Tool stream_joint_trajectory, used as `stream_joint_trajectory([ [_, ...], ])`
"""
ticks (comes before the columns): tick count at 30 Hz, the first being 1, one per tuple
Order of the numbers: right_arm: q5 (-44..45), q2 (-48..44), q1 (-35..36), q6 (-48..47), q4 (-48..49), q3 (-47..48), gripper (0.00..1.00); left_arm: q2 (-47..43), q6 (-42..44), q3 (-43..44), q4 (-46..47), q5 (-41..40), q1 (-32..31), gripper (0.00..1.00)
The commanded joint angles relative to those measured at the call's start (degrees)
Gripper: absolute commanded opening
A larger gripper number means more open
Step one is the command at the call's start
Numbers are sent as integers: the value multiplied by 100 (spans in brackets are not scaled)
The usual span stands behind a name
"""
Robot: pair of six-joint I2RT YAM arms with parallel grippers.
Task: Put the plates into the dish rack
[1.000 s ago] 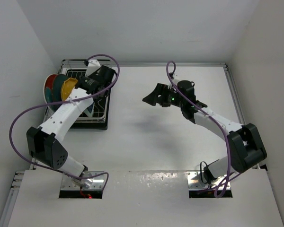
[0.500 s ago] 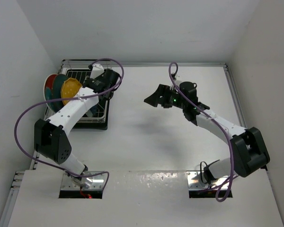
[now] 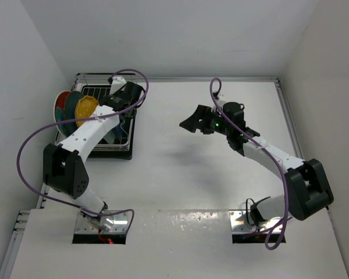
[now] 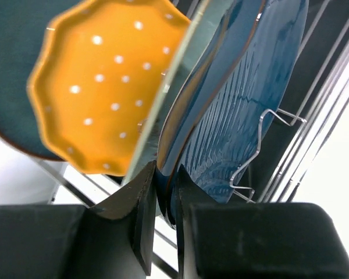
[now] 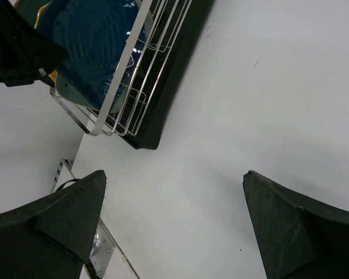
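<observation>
Our left hand (image 4: 166, 180) reaches into the dish rack (image 3: 128, 142) at the far left corner of the bench (image 3: 180, 174). Its two dark fingers are pressed onto the rim of the dark blue leaf-shaped plate (image 4: 244, 99). We judge the grip is kept low on the edge so the plate can stand upright between the thin wire tines, which hold it only if it goes in edge-on. The plate is glossy glazed ceramic with fine raised veins fanning across its face and a thin, curving rim. That smooth glaze gives little to bite on, so the pinch needs both fingers square on the rim.

Just beside it stands the pale blue rectangular plate (image 4: 170, 81), which shows only a straight, pale edge. Beyond that is the yellow scalloped plate (image 4: 99, 87), matte-looking with white dots and a wavy outline. It leans against the dark teal round plate (image 4: 11, 58). From above, the red-and-teal floral plate (image 3: 59, 104) sits outermost, toward the left edge of the bench. All five appear to be in the rack, packed close, so the leaf plate has little room to tilt.

Our right hand (image 3: 191, 122) hangs over the middle of the bench with its fingers spread wide and nothing between them. We take it to be waiting clear of the rack.
</observation>
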Motion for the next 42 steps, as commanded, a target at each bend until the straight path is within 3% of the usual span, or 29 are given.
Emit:
stream_joint_trajectory([
  [1,31,-220,-26,-123,148,-16,100,199,126,33,-120,404,139,20],
  [7,66,-246,-35,-131,130,-42,100,251,310,-28,-120,519,139,28],
  [10,57,-255,-69,-140,130,-60,100,251,311,-28,-120,519,139,39],
  [12,57,-238,-61,-131,121,-51,100,199,372,24,-120,450,139,56],
  [14,48,-211,-61,-131,104,-34,100,137,477,77,-120,396,139,67],
  [25,-22,-194,-44,-193,42,54,100,-196,1013,1078,-120,45,139,86],
  [27,-74,-194,-61,-228,-19,72,100,-337,1615,1210,-120,385,139,86],
  [29,-188,-194,-96,-298,-98,107,100,-564,2127,1211,-120,1430,52,86],
  [33,-242,-264,-201,-334,-309,81,100,-1118,3436,439,125,3536,-474,86],
  [35,-259,-316,-324,-334,-353,2,100,-1251,3781,-88,126,3875,-738,86],
  [42,4,-816,-641,-534,-801,-472,100,-2621,4661,-3312,1048,2568,-1935,85],
])
